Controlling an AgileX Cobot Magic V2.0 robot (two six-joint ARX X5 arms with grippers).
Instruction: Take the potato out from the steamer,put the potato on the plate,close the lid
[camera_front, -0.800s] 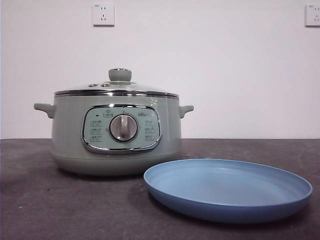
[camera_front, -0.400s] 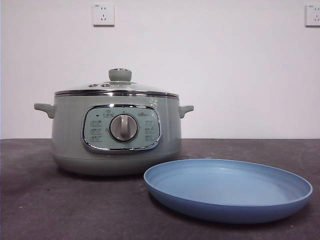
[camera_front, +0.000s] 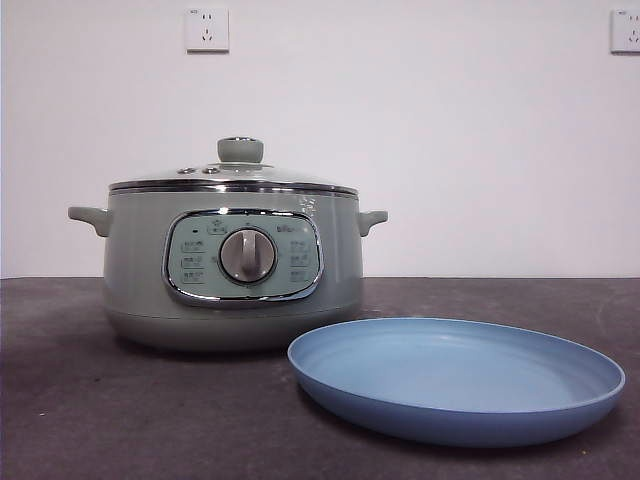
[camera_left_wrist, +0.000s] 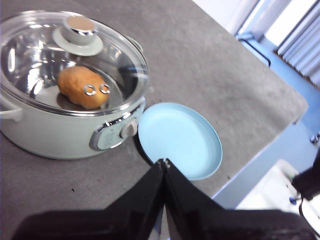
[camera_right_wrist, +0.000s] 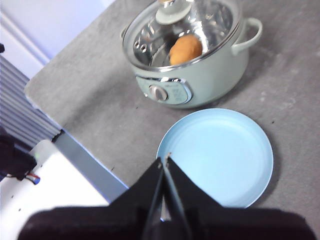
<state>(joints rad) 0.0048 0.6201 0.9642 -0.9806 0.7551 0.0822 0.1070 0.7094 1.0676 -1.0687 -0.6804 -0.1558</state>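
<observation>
The sage-green steamer (camera_front: 232, 265) stands at the left of the table with its glass lid (camera_front: 235, 172) on it. Through the lid the orange-brown potato (camera_left_wrist: 82, 87) shows inside the pot; it also shows in the right wrist view (camera_right_wrist: 185, 49). It is hidden in the front view. The empty light-blue plate (camera_front: 455, 378) lies on the table right beside the steamer, toward the front. My left gripper (camera_left_wrist: 164, 162) and right gripper (camera_right_wrist: 164, 159) are both shut and empty, held high above the table's near edge, away from the pot and plate.
The dark grey table (camera_front: 80, 400) ends at an edge near both grippers (camera_right_wrist: 85, 150). Two wall sockets (camera_front: 206, 30) sit on the white wall behind. Neither arm shows in the front view.
</observation>
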